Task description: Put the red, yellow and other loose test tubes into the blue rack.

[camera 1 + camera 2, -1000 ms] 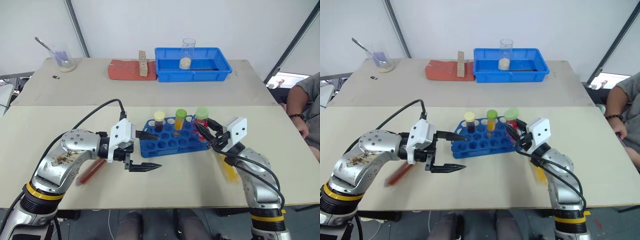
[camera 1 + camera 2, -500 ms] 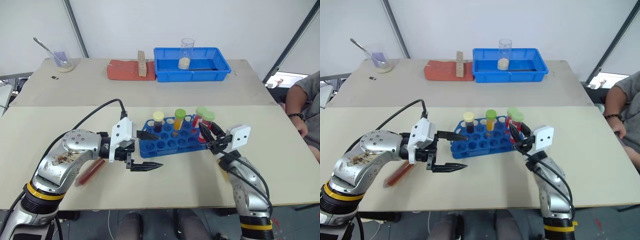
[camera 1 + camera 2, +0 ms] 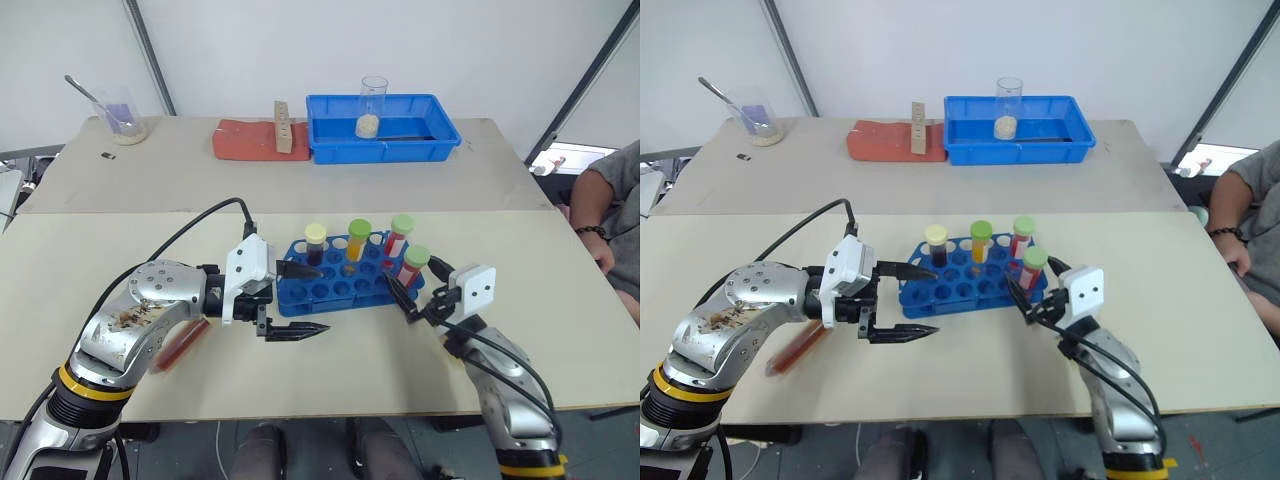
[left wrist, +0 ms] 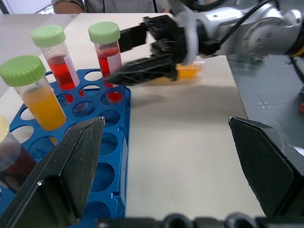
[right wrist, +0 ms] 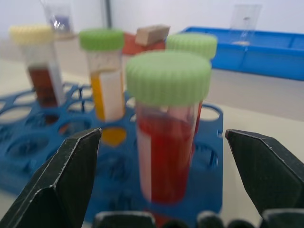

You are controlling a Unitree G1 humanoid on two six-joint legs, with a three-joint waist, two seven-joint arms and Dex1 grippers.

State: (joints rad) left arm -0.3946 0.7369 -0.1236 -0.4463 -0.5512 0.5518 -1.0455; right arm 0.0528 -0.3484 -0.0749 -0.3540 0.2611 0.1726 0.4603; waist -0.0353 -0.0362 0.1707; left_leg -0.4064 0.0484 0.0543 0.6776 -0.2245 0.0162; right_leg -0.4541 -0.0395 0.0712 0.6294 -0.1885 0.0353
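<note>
Both the left pincer (image 3: 296, 297) and right pincer (image 3: 398, 293) stand apart, holding nothing, flanking the blue rack (image 3: 345, 283) where four capped tubes stand upright.

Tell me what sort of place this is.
Most likely a lab bench mock-up for practice: capped tubes of coloured liquid stand in a blue rack, a glass beaker sits in a blue tray, and another beaker with a spoon stands at the table's far corner.

Blue rack (image 3: 340, 285) ahead of my open right claw (image 3: 400, 290); 4 capped tubes upright, nearest red (image 3: 412, 266).
</note>
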